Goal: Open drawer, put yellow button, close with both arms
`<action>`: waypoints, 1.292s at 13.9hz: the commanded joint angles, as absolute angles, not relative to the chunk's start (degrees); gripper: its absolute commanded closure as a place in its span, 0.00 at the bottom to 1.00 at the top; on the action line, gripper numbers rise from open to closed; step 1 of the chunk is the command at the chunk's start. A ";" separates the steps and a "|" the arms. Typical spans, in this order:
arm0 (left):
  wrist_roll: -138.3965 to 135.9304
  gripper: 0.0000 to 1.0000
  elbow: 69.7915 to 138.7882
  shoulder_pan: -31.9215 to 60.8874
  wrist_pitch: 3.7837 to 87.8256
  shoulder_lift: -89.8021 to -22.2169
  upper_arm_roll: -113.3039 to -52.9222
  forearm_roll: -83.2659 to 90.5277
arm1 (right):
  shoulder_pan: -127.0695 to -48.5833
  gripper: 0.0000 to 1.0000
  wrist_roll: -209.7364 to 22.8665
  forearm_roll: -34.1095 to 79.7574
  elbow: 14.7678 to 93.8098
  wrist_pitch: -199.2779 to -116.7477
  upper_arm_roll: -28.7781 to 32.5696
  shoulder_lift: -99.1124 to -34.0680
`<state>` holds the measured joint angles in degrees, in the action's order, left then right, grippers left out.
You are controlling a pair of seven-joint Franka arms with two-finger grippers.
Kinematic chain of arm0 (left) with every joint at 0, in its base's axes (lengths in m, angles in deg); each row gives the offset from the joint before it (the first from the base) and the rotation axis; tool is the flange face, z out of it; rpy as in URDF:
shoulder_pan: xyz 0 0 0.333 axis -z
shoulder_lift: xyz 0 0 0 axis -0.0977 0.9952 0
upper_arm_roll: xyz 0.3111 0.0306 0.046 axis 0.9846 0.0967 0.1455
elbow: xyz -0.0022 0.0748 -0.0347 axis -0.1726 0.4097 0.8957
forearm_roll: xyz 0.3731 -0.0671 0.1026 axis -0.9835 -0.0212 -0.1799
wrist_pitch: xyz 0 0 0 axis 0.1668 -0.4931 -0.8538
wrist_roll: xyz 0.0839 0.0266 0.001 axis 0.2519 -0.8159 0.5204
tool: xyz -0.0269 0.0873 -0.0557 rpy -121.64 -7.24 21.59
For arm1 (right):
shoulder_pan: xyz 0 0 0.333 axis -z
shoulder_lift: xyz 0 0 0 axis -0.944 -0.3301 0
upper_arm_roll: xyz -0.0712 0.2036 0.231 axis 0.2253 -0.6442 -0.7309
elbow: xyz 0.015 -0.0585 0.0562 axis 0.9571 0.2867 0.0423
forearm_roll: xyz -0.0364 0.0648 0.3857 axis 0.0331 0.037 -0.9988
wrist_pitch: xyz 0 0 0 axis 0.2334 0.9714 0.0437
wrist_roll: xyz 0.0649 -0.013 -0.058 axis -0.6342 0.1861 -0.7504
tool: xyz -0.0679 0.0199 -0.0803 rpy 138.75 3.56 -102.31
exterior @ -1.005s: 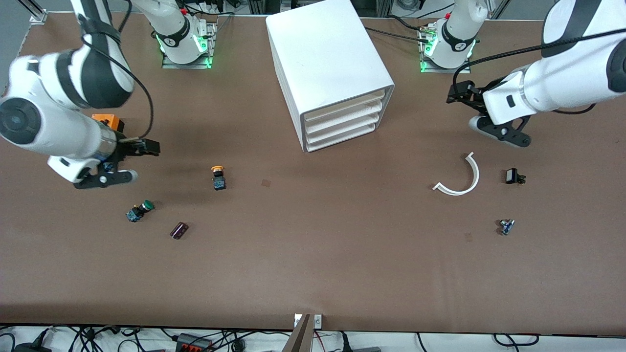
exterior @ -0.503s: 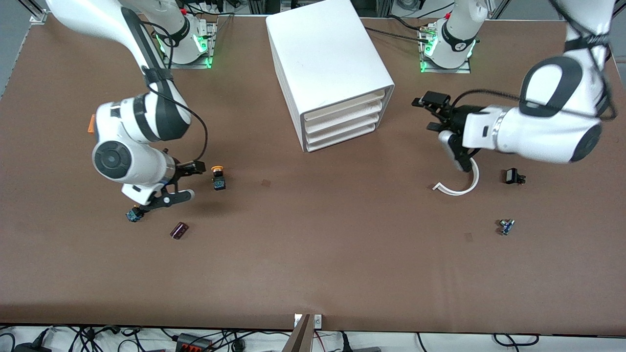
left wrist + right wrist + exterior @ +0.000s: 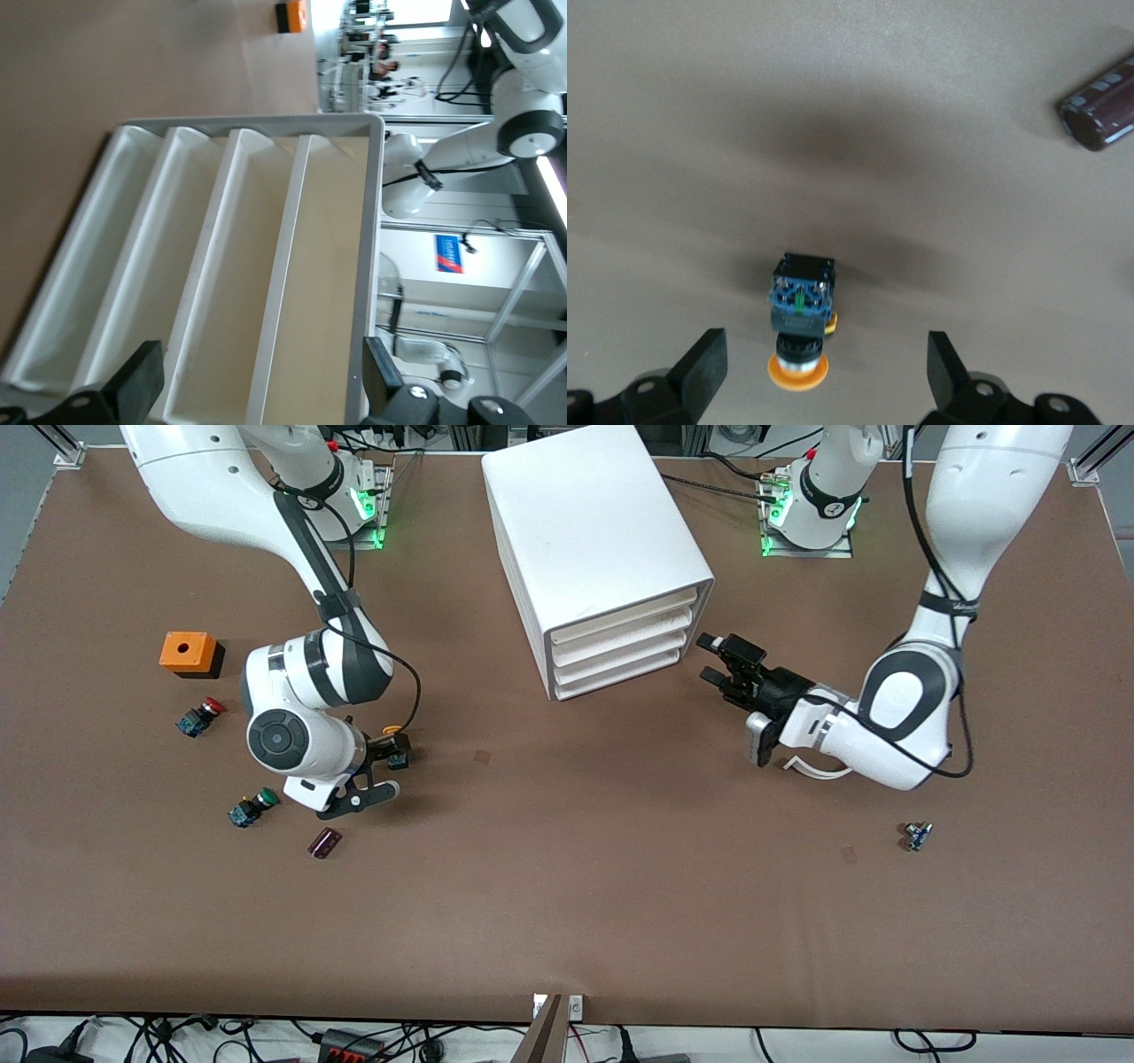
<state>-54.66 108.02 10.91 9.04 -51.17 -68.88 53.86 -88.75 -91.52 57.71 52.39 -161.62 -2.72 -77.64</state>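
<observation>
The yellow button (image 3: 392, 732) lies on its side on the table, toward the right arm's end. My right gripper (image 3: 381, 771) is open, low over it, one finger either side. In the right wrist view the button (image 3: 800, 310) lies between the open fingertips (image 3: 702, 365), untouched. The white cabinet (image 3: 594, 522) stands at the back middle, all four drawers shut; the uppermost drawer (image 3: 633, 613) faces my left gripper (image 3: 716, 660), which is open in front of the drawers, apart from them. In the left wrist view the uppermost drawer (image 3: 328, 266) lies between the open fingers (image 3: 383, 376).
An orange box (image 3: 188, 653), a red button (image 3: 199, 716), a green button (image 3: 252, 806) and a dark purple cylinder (image 3: 324, 842) lie near the right arm. A white curved strip (image 3: 811, 771) shows partly under the left arm. A small blue part (image 3: 917, 835) lies nearer the camera.
The right gripper has swung in from the table's end and come down around the yellow button. The left gripper has swung in and down to the drawer fronts. No object has moved.
</observation>
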 commanded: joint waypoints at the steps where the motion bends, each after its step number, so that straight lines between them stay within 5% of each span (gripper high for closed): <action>1: -57.43 0.05 112.32 11.50 8.62 -52.28 -69.71 57.04 | -89.45 0.00 -92.89 56.51 51.95 -163.07 -2.50 -79.68; 6: -67.25 0.19 115.93 11.32 7.92 -48.42 -73.31 61.60 | -90.94 0.00 -92.18 56.24 52.21 -162.80 -2.50 -81.71; 8: -72.17 0.32 116.11 11.59 7.83 -45.43 -74.27 63.01 | -91.29 0.00 -92.18 56.24 52.47 -162.71 -2.50 -82.85; 11: -73.86 0.65 117.42 11.41 7.31 -44.72 -74.81 64.51 | -91.38 0.02 -92.01 56.33 52.56 -162.36 -2.50 -83.20; 13: -73.87 0.69 117.87 11.41 5.55 -44.72 -74.81 65.82 | -91.38 0.25 -91.83 56.24 52.74 -162.10 -2.50 -83.20; 15: -73.87 0.69 118.83 11.32 5.02 -44.72 -74.81 66.27 | -91.47 0.72 -90.96 55.89 52.65 -161.14 -2.50 -82.68; 16: -73.87 0.69 118.92 11.32 5.02 -44.63 -74.81 66.36 | -91.47 0.87 -90.52 55.80 52.48 -160.44 -2.59 -82.24; 18: -73.78 0.75 119.10 11.32 5.02 -44.54 -74.81 66.36 | -91.47 0.95 -90.60 55.80 51.86 -159.55 -2.59 -81.19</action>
<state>-72.24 117.73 11.70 5.28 -44.24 -74.42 64.91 -91.09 -90.95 56.84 52.07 -161.18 -2.66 -82.69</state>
